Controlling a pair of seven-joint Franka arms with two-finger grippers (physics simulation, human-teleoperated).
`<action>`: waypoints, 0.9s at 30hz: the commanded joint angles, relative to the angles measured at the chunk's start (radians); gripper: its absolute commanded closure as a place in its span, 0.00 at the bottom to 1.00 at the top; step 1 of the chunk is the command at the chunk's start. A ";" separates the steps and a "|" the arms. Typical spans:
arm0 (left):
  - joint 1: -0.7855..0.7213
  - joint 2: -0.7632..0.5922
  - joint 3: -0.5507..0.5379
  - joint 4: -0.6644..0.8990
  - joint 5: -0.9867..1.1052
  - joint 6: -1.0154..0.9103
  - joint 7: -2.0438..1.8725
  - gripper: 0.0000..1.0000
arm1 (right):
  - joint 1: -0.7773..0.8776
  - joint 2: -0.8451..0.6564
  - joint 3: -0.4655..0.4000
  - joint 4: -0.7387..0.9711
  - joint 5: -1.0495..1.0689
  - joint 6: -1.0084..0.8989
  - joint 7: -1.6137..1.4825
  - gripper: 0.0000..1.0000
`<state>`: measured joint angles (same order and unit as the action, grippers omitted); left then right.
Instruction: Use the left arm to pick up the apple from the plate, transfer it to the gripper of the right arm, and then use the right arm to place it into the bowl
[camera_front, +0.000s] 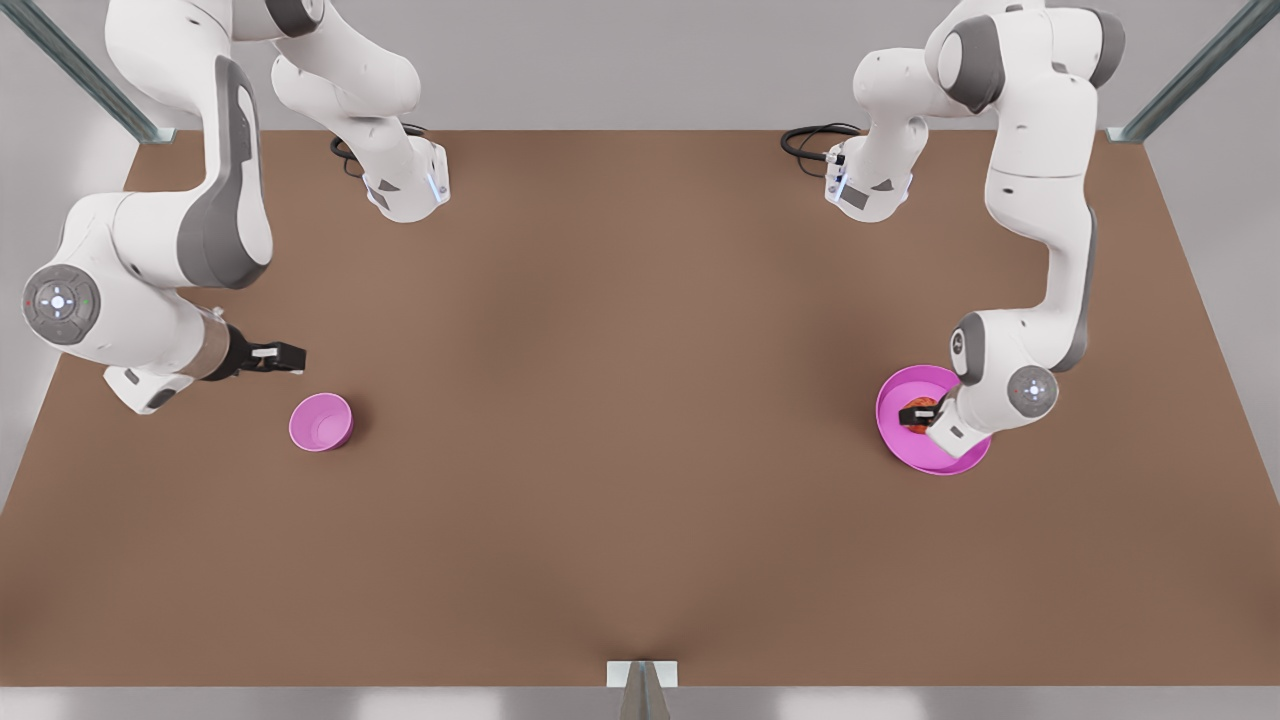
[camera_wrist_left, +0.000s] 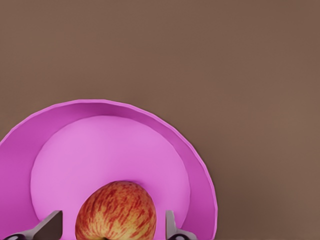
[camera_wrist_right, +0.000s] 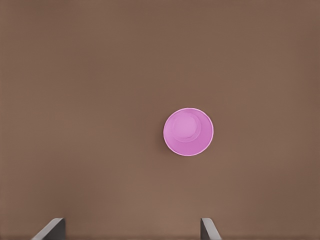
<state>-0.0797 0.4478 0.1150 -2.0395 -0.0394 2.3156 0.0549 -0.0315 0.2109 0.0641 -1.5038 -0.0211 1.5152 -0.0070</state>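
Note:
The apple (camera_front: 922, 408) (camera_wrist_left: 116, 212), red-orange with yellow streaks, lies in the wide pink plate (camera_front: 925, 458) (camera_wrist_left: 100, 150) at the front view's right. My left gripper (camera_front: 915, 415) (camera_wrist_left: 114, 229) is open above the apple and the plate, not yet lowered around the apple. The small deep pink bowl (camera_front: 320, 422) (camera_wrist_right: 188, 131) stands on the table at the front view's left. My right gripper (camera_front: 285, 357) (camera_wrist_right: 131, 229) waits open and empty just beyond the bowl, above the table.
The brown table (camera_front: 640, 400) stretches wide between bowl and plate. Both arm bases (camera_front: 405, 185) (camera_front: 870, 185) stand at the far edge with black cables. Metal frame posts rise at the far corners, and a bracket (camera_front: 641, 675) sits at the near edge.

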 joint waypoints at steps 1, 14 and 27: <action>0.000 0.008 0.000 -0.010 0.001 0.042 0.042 0.00 | 0.001 -0.001 0.000 0.000 -0.002 0.000 0.002 0.00; 0.003 0.057 0.000 -0.011 0.000 0.042 0.042 0.00 | 0.004 0.002 0.000 -0.003 -0.003 0.002 0.002 0.00; 0.005 0.052 -0.006 -0.010 -0.005 0.033 0.033 0.31 | 0.004 0.010 0.000 -0.004 -0.003 0.000 0.001 0.00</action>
<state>-0.0753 0.4991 0.1091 -2.0497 -0.0425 2.3521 0.0808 -0.0266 0.2220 0.0644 -1.5081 -0.0251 1.5160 -0.0058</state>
